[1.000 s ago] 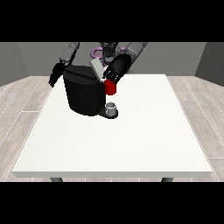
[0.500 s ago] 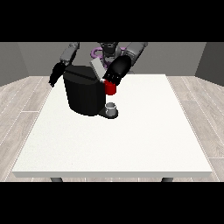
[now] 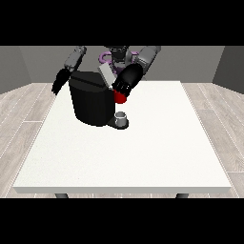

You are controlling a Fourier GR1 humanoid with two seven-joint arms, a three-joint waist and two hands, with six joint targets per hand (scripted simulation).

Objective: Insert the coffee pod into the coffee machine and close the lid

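Note:
The black coffee machine (image 3: 93,102) stands on the white table (image 3: 143,157) at the back left. Its grey lid (image 3: 106,75) is tilted up at the top right of the machine. The hand at the view's right (image 3: 127,82) hovers beside the lid, just above a red thing at the machine (image 3: 120,98). A small grey thing (image 3: 122,116) sits on the machine's base, below the red thing. The hand at the view's left (image 3: 60,82) hangs off the machine's left side with straight fingers pointing down, holding nothing.
The robot's torso (image 3: 116,55) rises behind the machine at the table's far edge. The white tabletop stretches out in front of and to the right of the machine. Wooden floor surrounds the table.

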